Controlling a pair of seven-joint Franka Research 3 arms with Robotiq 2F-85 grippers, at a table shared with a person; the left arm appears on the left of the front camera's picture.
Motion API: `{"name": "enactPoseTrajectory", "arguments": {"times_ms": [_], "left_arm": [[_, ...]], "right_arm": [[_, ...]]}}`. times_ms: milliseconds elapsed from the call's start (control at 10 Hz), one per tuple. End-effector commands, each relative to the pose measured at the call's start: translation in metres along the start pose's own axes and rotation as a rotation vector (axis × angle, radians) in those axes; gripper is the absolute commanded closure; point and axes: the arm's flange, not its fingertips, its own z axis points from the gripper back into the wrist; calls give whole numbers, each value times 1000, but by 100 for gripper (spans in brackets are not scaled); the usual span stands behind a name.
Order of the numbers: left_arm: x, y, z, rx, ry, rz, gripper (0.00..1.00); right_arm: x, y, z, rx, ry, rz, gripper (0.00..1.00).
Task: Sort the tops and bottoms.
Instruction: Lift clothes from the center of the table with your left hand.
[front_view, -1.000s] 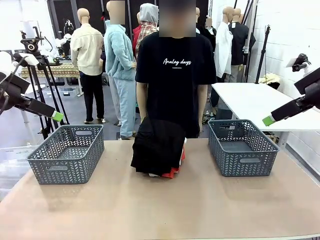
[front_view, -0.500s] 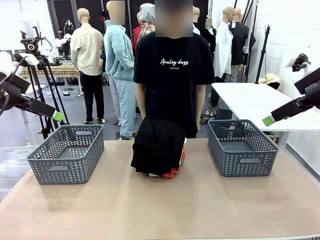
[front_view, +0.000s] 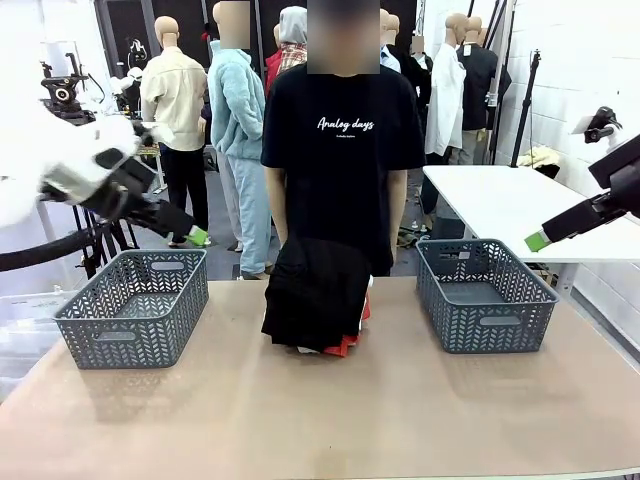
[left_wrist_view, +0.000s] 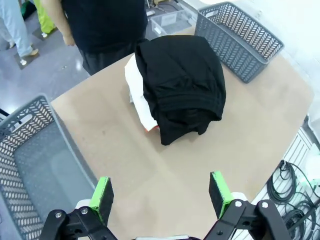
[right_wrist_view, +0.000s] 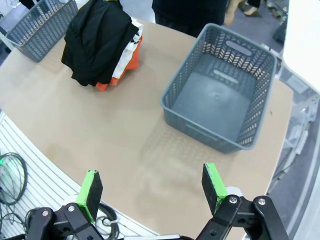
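**A:** Fingers?

**B:** Spread wide on both the left gripper and the right gripper. Grasping nothing, raised above the tabletop.

**A:** And the clothes?

**B:** Stacked mid-tabletop, between the two grey baskets. Black bottoms draped over the tops, orange and white edges peeking out beneath.

**A:** Likely trouble?

**B:** Pinching too deep. Could drag a top along with the bottoms, or topple the stack. Could also snag limp fabric on a basket rim.

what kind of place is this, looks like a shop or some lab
Most likely a robotics lab or test workshop, not a shop: a plain table holds two grey baskets and a pile of clothes, a camera on a tripod stands by, and loose cables lie on the floor.
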Motion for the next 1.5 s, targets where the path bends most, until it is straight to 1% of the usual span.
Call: {"name": "enactPoseTrajectory", "arguments": {"times_ms": [0, 100, 200, 400, 500, 600, 700, 800, 900, 1000, 1100, 1200, 1300, 1400], "left_arm": [[10, 20, -14, -50, 52, 46, 0], [-14, 36, 9, -18, 42, 39, 0], [6, 5, -15, -9, 27, 20, 0], [6, 5, -15, -9, 27, 20, 0], [5, 12, -14, 2, 45, 28, 0], [23, -9, -22, 69, 61, -69, 0], [49, -24, -40, 121, 77, -171, 0], [73, -35, -63, 141, 119, -249, 0], [91, -39, -85, 142, 149, -299, 0], [103, -40, -106, 172, 169, -353, 0], [109, -36, -122, 177, 173, -352, 0], [111, -32, -133, 185, 119, -353, 0], [110, -28, -143, 183, 90, -327, 0], [108, -25, -151, 177, 103, -313, 0]], "right_arm": [[0, 1, -1, 18, -3, -8, 0], [0, 1, -1, 18, -3, -8, 0], [0, 1, -1, 18, -3, -8, 0], [0, 1, -1, 18, -3, -8, 0], [0, 1, -1, 18, -3, -8, 0], [0, 1, -1, 18, -3, -8, 0], [0, 1, -1, 18, -3, -8, 0], [0, 1, -1, 18, -3, -8, 0], [0, 1, -1, 18, -3, -8, 0], [0, 1, -1, 18, -3, -8, 0], [0, 1, -1, 18, -3, -8, 0], [0, 1, -1, 18, -3, -8, 0], [0, 1, -1, 18, -3, -8, 0], [0, 1, -1, 18, -3, -8, 0]]}}
